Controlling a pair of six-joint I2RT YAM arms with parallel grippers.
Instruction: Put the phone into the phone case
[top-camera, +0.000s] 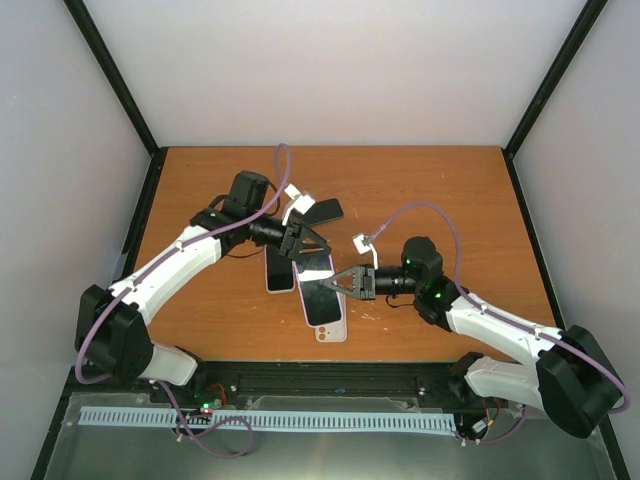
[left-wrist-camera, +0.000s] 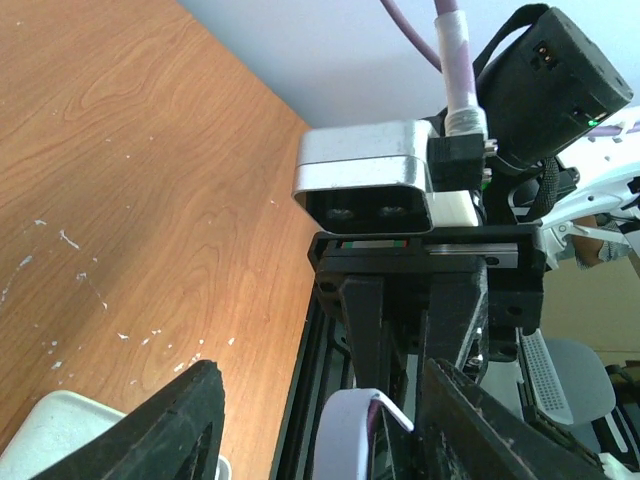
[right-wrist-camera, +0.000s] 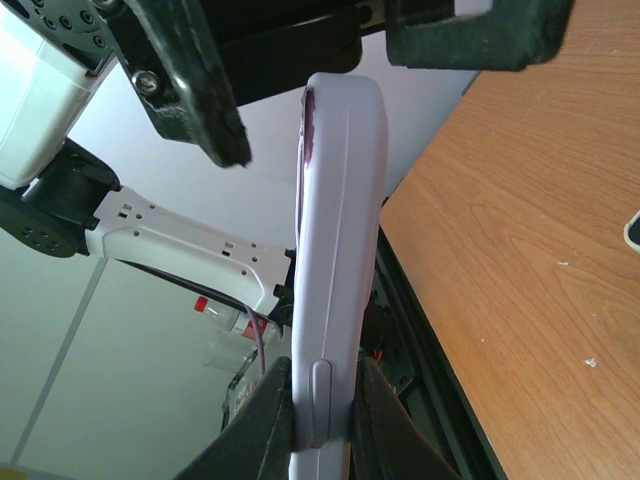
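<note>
lilac phone case pinched edge-on in the right tool.

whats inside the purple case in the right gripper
The purple case is seen edge-on up close, but from above a phone's dark screen shows filling it.

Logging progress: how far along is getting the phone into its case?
Done: the right gripper is shut on the lilac phone case. In hand: the open left gripper sits at its far end. Left: the phone is in the case, seemingly not yet pressed fully in.
</note>
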